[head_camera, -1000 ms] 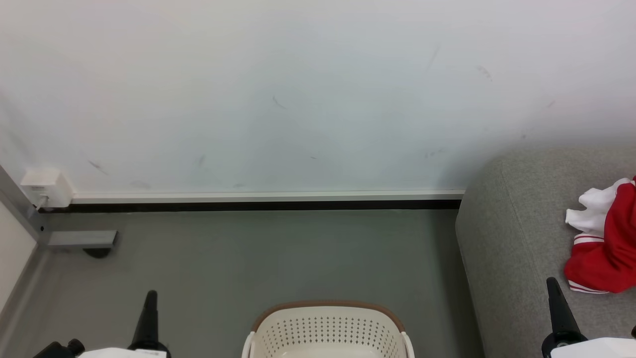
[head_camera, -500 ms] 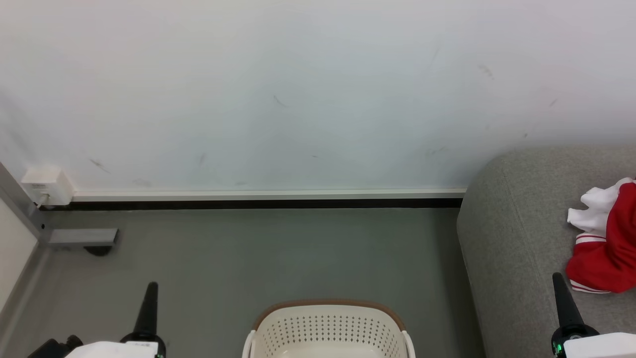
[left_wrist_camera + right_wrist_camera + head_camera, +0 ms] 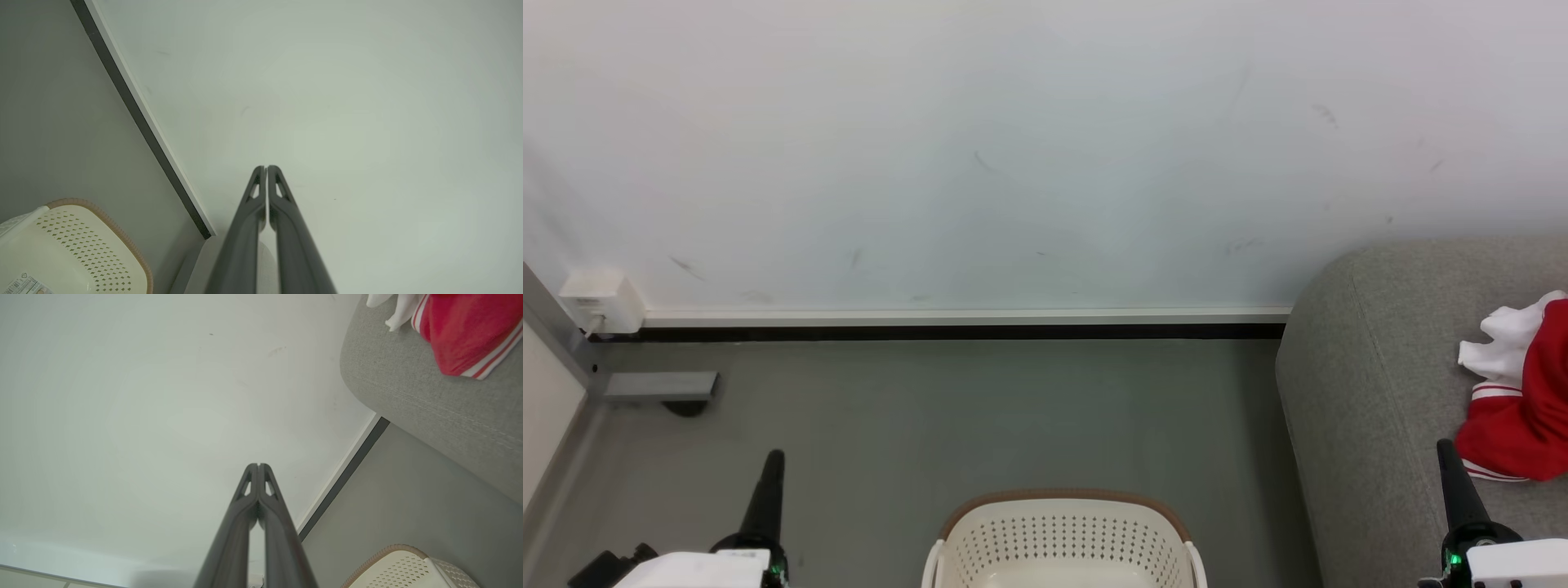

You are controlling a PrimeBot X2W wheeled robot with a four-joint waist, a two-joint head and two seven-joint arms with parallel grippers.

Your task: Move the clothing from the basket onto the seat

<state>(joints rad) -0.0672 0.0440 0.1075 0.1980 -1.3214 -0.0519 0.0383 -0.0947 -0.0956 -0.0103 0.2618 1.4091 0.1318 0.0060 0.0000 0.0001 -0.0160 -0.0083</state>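
From the head we look forward and down at the wall (image 3: 1013, 163), floor (image 3: 980, 408) and basket (image 3: 1062, 535); our wrist cameras face that wall, each catching the basket.

My left end effector (image 3: 773, 457) is at the lower left of the head view, closed into one dark spike pointing up. In the left wrist view its fingers (image 3: 284, 212) meet at the tips with nothing between them. My right end effector (image 3: 1447, 449) is at the lower right in the same pose, closed and empty, fingers (image 3: 273, 522) touching at the tips. Pale wrist housings (image 3: 698, 567) sit at the bottom edge, each with a green light (image 3: 1454, 559) on. The arms are low and well apart.
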